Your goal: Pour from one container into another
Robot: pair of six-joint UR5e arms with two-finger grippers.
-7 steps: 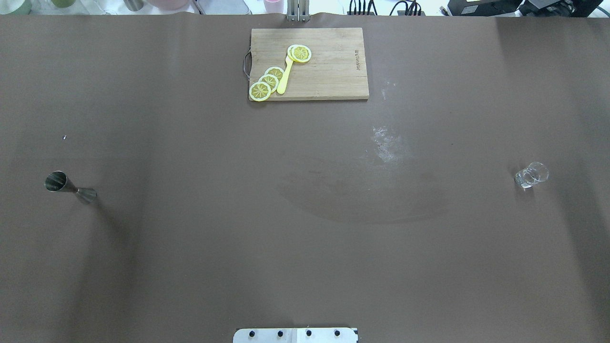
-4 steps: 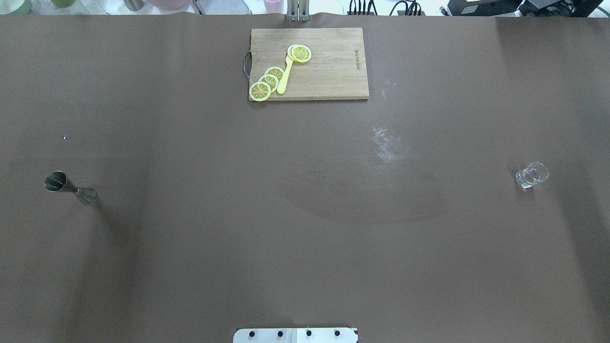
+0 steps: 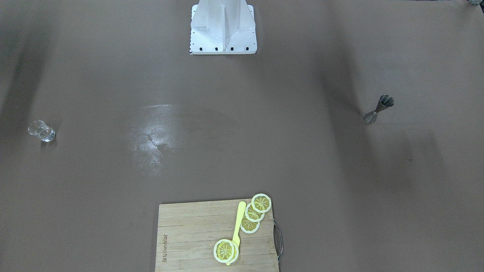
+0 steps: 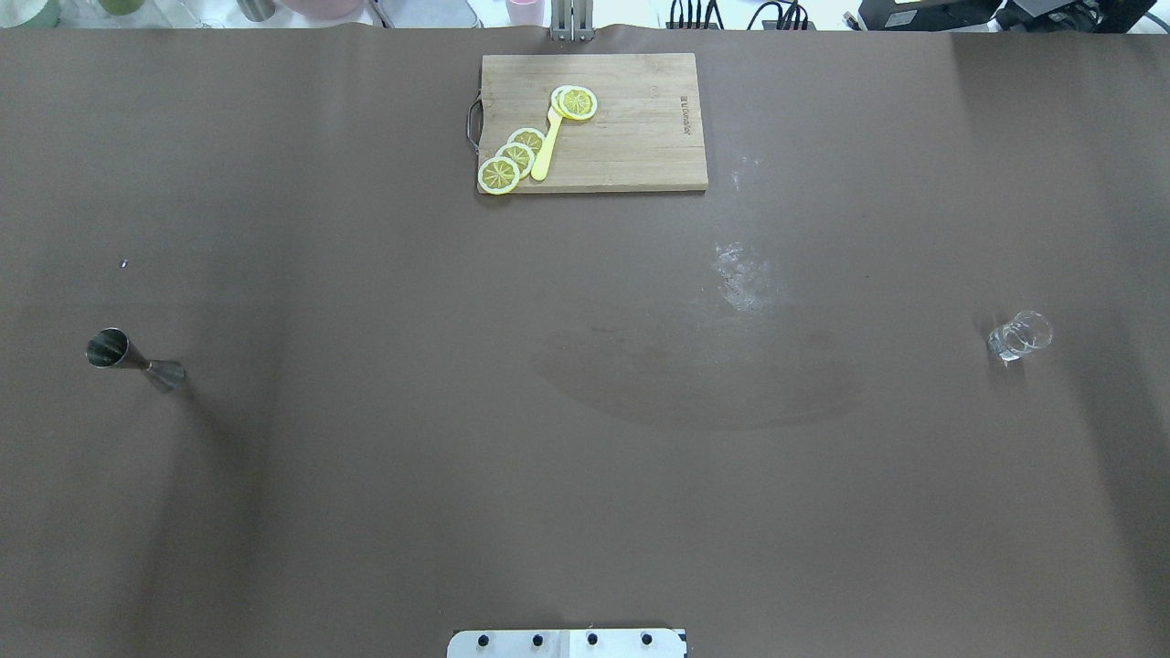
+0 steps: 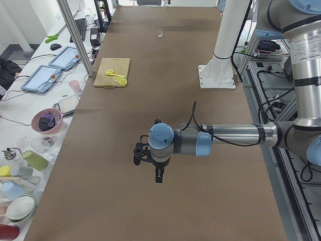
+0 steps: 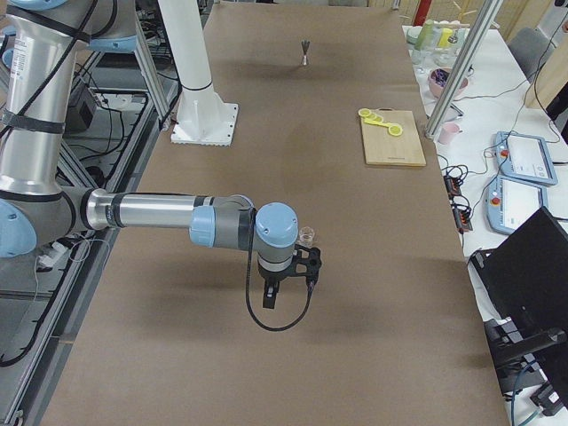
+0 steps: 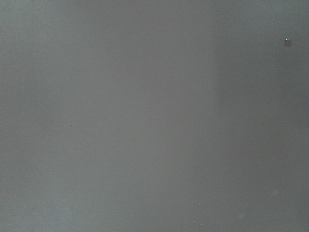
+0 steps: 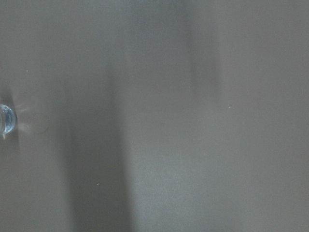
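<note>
The grey metal jigger stands upright on the brown table near its left end, also seen in the front-facing view and far off in the right side view. The clear glass cup stands near the right end, and its rim shows at the right wrist view's left edge. My left gripper hangs above the table with fingers pointing down; so does my right gripper, just short of the cup. Neither touches anything, and I cannot tell whether they are open or shut.
A wooden cutting board with lemon slices and a yellow knife lies at the far middle edge. A whitish smear marks the table. The robot's white base stands at the near edge.
</note>
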